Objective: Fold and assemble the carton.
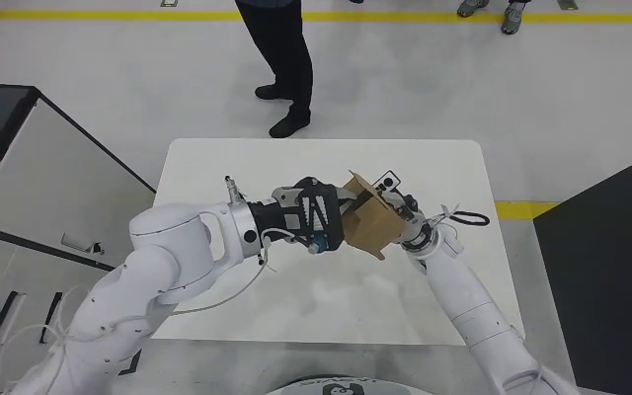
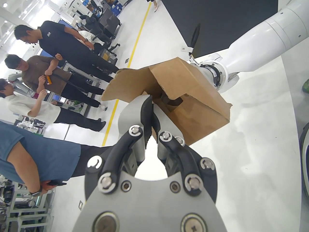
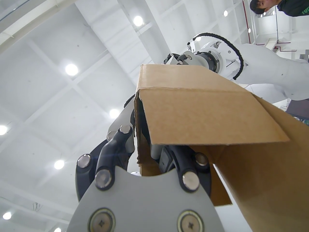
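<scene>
The carton (image 1: 370,227) hangs above the tabletop (image 1: 247,168), between the two arms. The right hand (image 3: 144,143) is clamped over one wall at an open end. The left hand (image 2: 150,114) is clenched at the opposite end (apparently pinching a cardboard edge). The body already looks squared up into a box shape. At least one flap (image 2: 120,85) juts outward, so closing and tucking the ends appears left to do.

Industrial lab hall: yellow floor lines (image 1: 99,15), equipment racks (image 2: 17,208), high ceiling lamps (image 3: 71,69).
</scene>
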`<state>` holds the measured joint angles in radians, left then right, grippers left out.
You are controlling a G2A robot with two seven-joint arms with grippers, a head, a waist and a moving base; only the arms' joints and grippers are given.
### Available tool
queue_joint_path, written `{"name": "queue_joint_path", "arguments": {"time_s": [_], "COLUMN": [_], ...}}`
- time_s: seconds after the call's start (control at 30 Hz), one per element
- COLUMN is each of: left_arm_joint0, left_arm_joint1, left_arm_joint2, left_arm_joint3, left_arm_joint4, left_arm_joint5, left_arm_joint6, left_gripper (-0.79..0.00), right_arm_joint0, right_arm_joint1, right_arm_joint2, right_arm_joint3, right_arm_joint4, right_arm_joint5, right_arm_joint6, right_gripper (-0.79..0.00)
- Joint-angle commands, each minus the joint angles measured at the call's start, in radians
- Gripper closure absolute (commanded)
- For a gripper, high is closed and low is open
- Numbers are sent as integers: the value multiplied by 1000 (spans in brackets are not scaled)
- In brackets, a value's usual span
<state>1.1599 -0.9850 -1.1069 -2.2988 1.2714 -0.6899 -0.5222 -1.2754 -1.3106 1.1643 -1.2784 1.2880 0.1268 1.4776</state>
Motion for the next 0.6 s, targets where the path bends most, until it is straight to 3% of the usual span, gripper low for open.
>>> {"name": "queue_joint_path", "arguments": {"time_s": [0.0, 0.37, 0.57], "left_arm_joint0": [2, -6, -7], "left_arm_joint1": [0, -4, -3], "left_arm_joint2": [6, 29, -1], "left_arm_joint3": [3, 9, -7], "left_arm_joint4": [0, 2, 11], "left_arm_joint5": [-6, -13, 5], "left_arm_joint6": [1, -3, -6], "left_gripper": [0, 0, 0], "right_arm_joint0": [-2, -13, -18], "right_arm_joint1": [0, 1, 1], "right_arm_joint2": [1, 10, 16], "right_arm_joint3": [-3, -19, -19], "right_arm_joint4": [-4, -11, -9], "right_arm_joint5": [-4, -16, -17], "right_arm_joint6": [3, 7, -15], "right_gripper": [0, 0, 0]}}
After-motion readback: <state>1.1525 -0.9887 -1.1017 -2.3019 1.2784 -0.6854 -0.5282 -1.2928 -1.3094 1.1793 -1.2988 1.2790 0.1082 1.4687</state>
